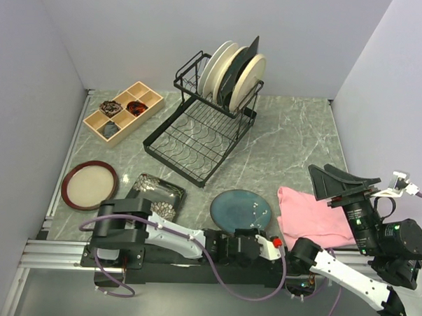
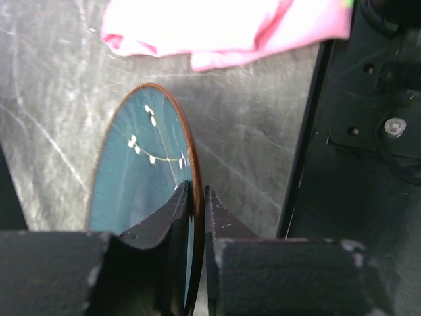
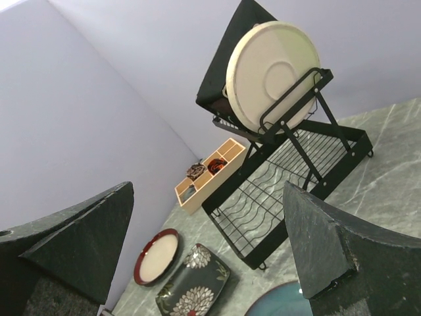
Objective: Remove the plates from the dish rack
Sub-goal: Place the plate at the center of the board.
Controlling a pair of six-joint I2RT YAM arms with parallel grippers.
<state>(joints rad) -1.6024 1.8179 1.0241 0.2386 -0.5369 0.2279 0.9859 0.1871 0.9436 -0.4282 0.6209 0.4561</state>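
The black wire dish rack (image 1: 198, 140) stands at the back, also in the right wrist view (image 3: 289, 178). Several plates (image 1: 232, 75) stand upright in its upper frame, a cream round one (image 3: 273, 72) in front of a black square one (image 3: 243, 26). A round teal plate (image 1: 241, 210) is tilted with its near rim off the table near the front. My left gripper (image 1: 246, 243) is shut on its near rim (image 2: 141, 171), one finger on each face. My right gripper (image 1: 336, 181) is open and empty, raised above the pink cloth, facing the rack (image 3: 208, 187).
A brown-rimmed tan plate (image 1: 89, 184) and a black flowered square plate (image 1: 155, 195) lie at the front left. A pink folded cloth (image 1: 310, 213) lies right of the teal plate. A wooden compartment tray (image 1: 124, 112) sits at the back left.
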